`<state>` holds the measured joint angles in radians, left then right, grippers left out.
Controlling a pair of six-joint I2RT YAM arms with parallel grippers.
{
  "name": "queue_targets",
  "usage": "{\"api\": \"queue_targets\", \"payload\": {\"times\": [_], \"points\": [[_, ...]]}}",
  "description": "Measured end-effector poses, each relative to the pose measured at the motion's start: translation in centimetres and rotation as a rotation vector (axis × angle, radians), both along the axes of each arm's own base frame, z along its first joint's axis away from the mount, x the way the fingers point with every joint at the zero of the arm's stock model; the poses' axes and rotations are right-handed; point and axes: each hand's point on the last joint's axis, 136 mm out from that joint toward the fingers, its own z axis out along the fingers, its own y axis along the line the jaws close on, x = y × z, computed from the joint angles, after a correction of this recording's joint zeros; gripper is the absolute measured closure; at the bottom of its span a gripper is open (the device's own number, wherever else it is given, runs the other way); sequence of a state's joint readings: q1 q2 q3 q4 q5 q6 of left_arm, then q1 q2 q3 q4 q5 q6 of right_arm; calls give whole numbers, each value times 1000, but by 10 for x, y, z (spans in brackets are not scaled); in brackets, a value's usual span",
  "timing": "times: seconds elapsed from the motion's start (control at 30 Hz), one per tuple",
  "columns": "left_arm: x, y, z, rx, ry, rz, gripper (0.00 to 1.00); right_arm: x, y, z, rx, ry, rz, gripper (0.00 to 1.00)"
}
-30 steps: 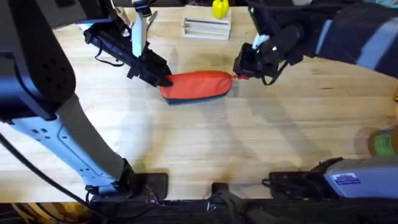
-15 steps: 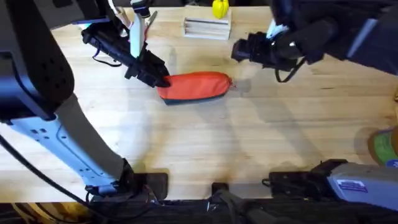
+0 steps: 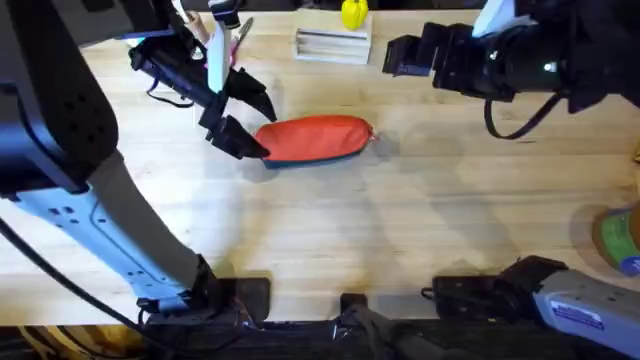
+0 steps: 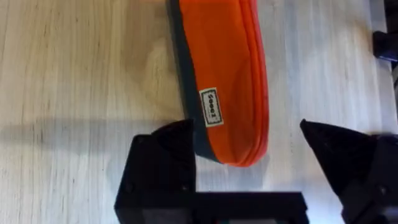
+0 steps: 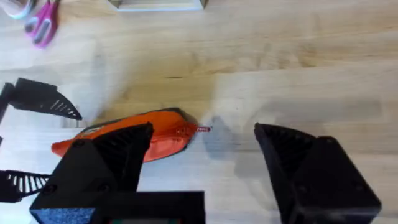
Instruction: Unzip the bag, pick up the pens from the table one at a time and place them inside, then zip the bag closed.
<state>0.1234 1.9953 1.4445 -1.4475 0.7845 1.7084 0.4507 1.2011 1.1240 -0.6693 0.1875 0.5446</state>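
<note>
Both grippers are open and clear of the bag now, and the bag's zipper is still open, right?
Not quite: the bag is zipped shut, as the left wrist view shows. The left gripper and right gripper are indeed open and clear of it.

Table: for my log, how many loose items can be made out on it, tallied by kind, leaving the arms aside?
Orange-red pencil pouch: 1
Pink-handled scissors: 1
Pale flat box: 1
Yellow object at the far edge: 1
Green round object at the right edge: 1
White round item beside the scissors: 1
Total: 6
</note>
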Motion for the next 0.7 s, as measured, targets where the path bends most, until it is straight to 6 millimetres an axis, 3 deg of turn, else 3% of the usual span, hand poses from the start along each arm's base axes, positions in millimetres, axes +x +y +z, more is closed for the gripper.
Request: {"api": "queue_targets", "payload": {"times": [0.7], "points": [[16, 2, -5, 11, -86, 1, 4, -4, -2, -3, -134, -8, 139, 7]]}}
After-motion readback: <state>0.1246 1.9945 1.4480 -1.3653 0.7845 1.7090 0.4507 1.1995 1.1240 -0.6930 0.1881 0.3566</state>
